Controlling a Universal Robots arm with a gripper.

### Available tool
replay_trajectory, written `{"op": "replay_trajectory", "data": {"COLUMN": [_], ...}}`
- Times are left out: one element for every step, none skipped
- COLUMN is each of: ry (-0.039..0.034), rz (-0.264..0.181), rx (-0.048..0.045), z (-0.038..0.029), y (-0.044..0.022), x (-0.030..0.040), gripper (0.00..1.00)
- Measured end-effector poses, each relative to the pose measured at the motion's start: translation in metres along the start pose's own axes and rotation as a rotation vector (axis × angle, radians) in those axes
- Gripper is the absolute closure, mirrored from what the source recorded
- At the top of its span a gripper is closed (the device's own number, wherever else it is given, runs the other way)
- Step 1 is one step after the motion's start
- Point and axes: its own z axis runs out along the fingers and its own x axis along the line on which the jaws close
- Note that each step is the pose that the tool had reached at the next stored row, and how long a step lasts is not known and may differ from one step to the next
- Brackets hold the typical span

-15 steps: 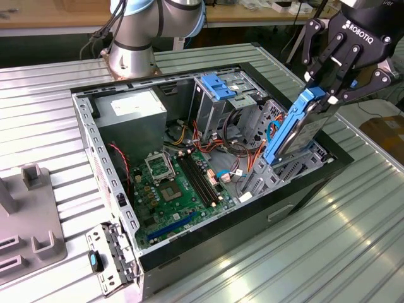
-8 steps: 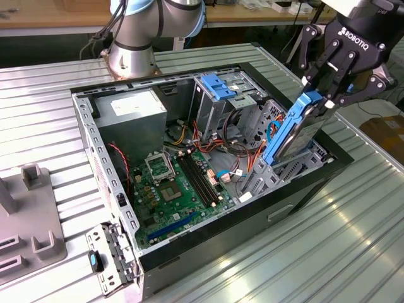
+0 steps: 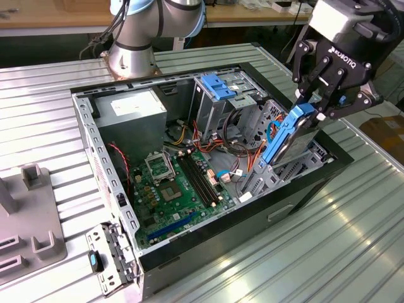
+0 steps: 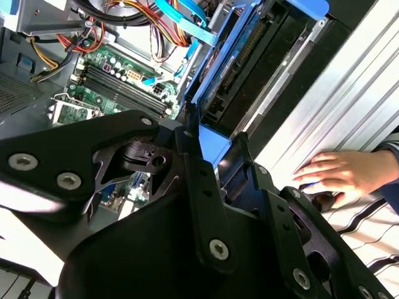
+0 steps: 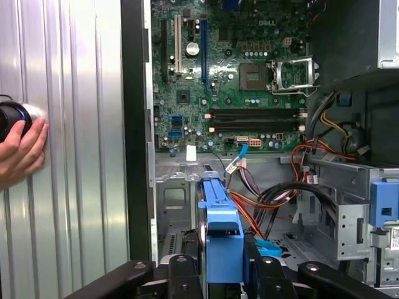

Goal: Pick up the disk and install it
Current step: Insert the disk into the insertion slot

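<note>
Clamping the disk [image 3: 282, 140] on edge, jaws over computer case [image 3: 214, 235]

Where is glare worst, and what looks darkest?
In the second wrist view the metal table glares white while the tool gripping the disk looks black; in the first wrist view the table shines pale; in the exterior view the motherboard is evenly lit.

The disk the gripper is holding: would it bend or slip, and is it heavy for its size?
Probably stiff: the disk hangs on edge from the gripper with no visible sag. Its grey metal body suggests it is fairly heavy for its size. The smooth blue plastic rail might slip in a grip at one end.
</note>
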Motion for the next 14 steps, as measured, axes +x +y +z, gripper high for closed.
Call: {"op": "replay_trajectory", "data": {"ry": [0.0002, 0.0002, 0.0004, 0.0005, 0.0009, 0.0008, 0.0006, 0.0007, 0.0008, 0.0010, 0.0015, 0.0017, 0.0016, 0.0014], "rz": [0.002, 0.006, 0.009, 0.013, 0.015, 0.016, 0.018, 0.020, 0.024, 0.027, 0.031, 0.032, 0.032, 0.032], "rx": [0.0001, 0.0002, 0.0003, 0.0005, 0.0006, 0.0006, 0.0007, 0.0007, 0.0009, 0.0010, 0.0010, 0.0011, 0.0011, 0.0012], "z": [0.0033, 0.0081, 0.0125, 0.0183, 0.0207, 0.0228, 0.0256, 0.0276, 0.0335, 0.0392, 0.0464, 0.0484, 0.0486, 0.0487], "y": [0.0001, 0.0003, 0.0004, 0.0006, 0.0007, 0.0007, 0.0008, 0.0009, 0.0011, 0.0013, 0.0016, 0.0017, 0.0017, 0.0017], "x": [0.0006, 0.0014, 0.0021, 0.0031, 0.0035, 0.0039, 0.0043, 0.0046, 0.0054, 0.0061, 0.0068, 0.0069, 0.0069, 0.0070], "gripper": [0.63, 0.63, 0.63, 0.63, 0.63, 0.63, 0.63, 0.63, 0.63, 0.63, 0.63, 0.63, 0.63, 0.63]}}
